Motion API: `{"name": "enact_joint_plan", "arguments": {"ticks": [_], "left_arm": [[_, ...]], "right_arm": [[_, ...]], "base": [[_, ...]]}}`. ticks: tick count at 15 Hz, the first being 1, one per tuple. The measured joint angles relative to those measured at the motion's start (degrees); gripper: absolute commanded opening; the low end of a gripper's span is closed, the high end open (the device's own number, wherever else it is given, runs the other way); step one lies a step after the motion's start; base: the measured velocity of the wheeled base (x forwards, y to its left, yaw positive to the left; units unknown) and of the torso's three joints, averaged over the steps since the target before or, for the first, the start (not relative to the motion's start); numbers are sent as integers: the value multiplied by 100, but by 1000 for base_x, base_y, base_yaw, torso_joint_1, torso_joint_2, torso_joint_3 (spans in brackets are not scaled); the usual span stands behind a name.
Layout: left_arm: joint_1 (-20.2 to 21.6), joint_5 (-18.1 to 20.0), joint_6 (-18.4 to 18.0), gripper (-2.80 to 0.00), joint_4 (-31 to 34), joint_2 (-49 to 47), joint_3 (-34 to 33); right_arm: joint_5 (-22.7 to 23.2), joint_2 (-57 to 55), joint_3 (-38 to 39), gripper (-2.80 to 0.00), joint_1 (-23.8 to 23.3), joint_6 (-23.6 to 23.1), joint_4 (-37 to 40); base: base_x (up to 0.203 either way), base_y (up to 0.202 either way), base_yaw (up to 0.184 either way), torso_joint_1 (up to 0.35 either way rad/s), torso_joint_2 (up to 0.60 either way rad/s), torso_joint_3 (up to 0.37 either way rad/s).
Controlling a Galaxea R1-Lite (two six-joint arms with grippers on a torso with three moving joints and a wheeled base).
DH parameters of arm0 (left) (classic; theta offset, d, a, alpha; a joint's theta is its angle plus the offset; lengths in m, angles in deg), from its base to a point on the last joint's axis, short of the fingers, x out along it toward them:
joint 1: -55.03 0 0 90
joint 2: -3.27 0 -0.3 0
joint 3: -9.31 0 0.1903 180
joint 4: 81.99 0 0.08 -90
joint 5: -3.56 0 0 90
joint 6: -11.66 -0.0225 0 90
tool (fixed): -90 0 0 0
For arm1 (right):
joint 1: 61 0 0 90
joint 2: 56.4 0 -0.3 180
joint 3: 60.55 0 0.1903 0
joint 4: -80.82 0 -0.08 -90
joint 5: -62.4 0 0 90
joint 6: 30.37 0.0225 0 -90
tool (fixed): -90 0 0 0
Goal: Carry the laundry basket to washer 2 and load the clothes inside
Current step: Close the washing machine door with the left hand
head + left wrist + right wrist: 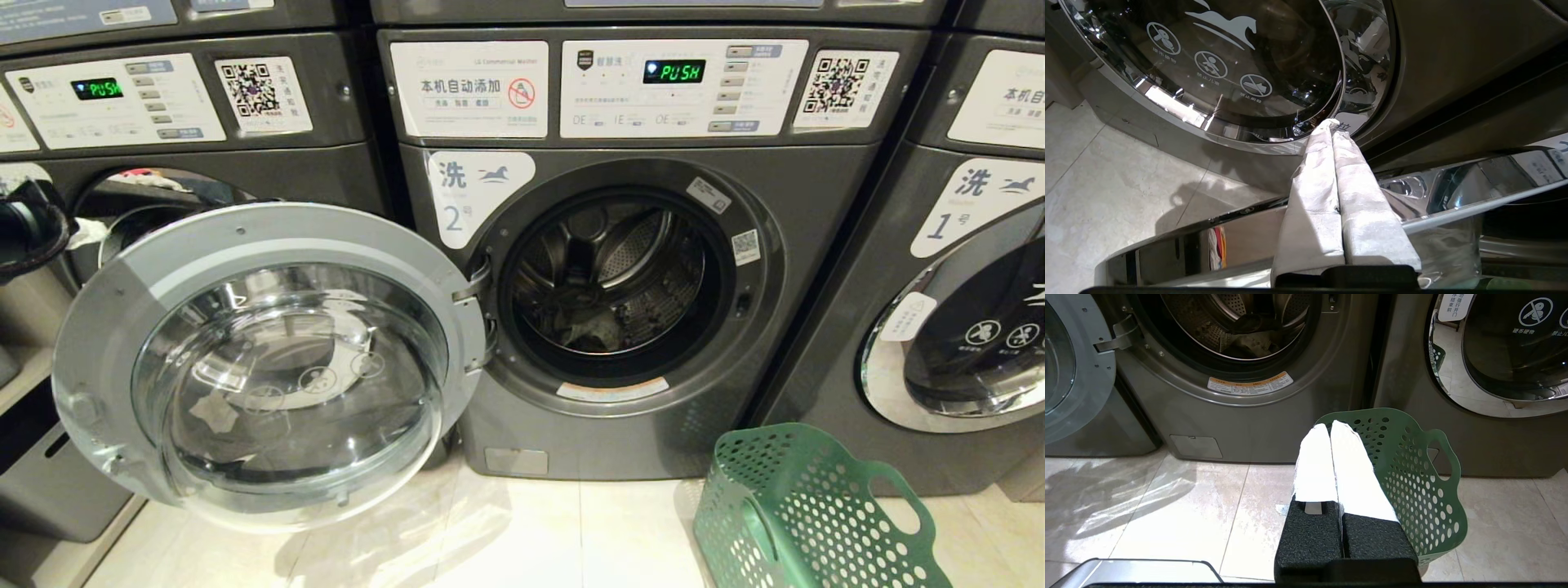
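Washer 2 stands in the middle with its round glass door swung wide open to the left. The clothes lie as a crumpled grey-green heap low in the drum, the same clothes also showing in the right wrist view. The green laundry basket sits on the floor at the lower right, and no garment shows in it. My left gripper is shut and holds nothing, just behind the open door's chrome rim. My right gripper is shut with nothing in it, hanging low in front of the basket.
Washer 1 stands to the right with its door closed. Another like washer stands to the left, its closed door right in front of my left gripper. My left arm shows at the far left edge. Pale tiled floor lies in front.
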Motion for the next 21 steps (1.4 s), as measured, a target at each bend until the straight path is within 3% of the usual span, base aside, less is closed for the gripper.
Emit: {"name": "enact_joint_plan", "arguments": {"ticks": [5, 13, 17, 21], "left_arm": [[-20, 48, -146, -280, 564, -101, 75], [-241, 185, -522, -280, 2380, 464, 23], [-595, 174, -537, -280, 2937, 1049, -338], [-1226, 188, -538, -280, 3328, 1933, -984]], "right_arm": [[-1, 0, 0, -280, 2, -1, 1], [-1, 0, 0, -280, 2, -1, 0], [2, 0, 0, -280, 2, -2, 0], [-1, 0, 0, -280, 2, -1, 0]], "base": [[0, 0, 0, 0, 0, 0], [0, 0, 0, 0, 0, 0], [0, 0, 0, 0, 0, 0], [0, 0, 0, 0, 0, 0]]}}
